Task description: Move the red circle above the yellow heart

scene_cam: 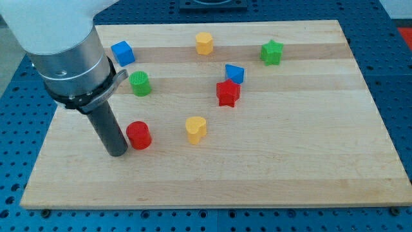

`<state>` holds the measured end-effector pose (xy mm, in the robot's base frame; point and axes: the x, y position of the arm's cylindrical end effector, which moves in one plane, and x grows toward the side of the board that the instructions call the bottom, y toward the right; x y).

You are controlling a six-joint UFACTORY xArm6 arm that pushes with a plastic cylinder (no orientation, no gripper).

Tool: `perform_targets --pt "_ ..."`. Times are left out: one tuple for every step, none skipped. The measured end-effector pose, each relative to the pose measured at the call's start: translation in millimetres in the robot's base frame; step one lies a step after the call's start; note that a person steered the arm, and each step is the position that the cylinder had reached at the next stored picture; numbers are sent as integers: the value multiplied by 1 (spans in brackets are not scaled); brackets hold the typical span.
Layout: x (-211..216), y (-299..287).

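My tip (118, 153) rests on the board (290, 167), just to the left of the red circle (138, 135); it is a bare rod, gripping nothing. The yellow heart (196, 128) lies to that circle's right (well apart). Farther up sit the red star (227, 93), green circle (140, 83), blue blocks (234, 73) (122, 52), yellow block (204, 42) and green star (271, 52).

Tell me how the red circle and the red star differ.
Shape: the red circle is a round cylinder; the red star has points.
Place: the red circle sits toward the view's left, level with the yellow heart; the red star sits higher, near the board's middle.
Neighbours: my tip is right beside the red circle, on its left; the red star sits against the blue block.
Both are red and similar in size.
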<state>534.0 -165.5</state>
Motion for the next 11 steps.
perform_targets --pt "0 8" --pt "-4 14" --pt "-12 15" --pt "-17 27" --pt "-19 52" --pt "-34 54" --pt "-48 56" --pt "-51 69" --pt "-52 85" --pt "-63 93" --pt "-76 93"
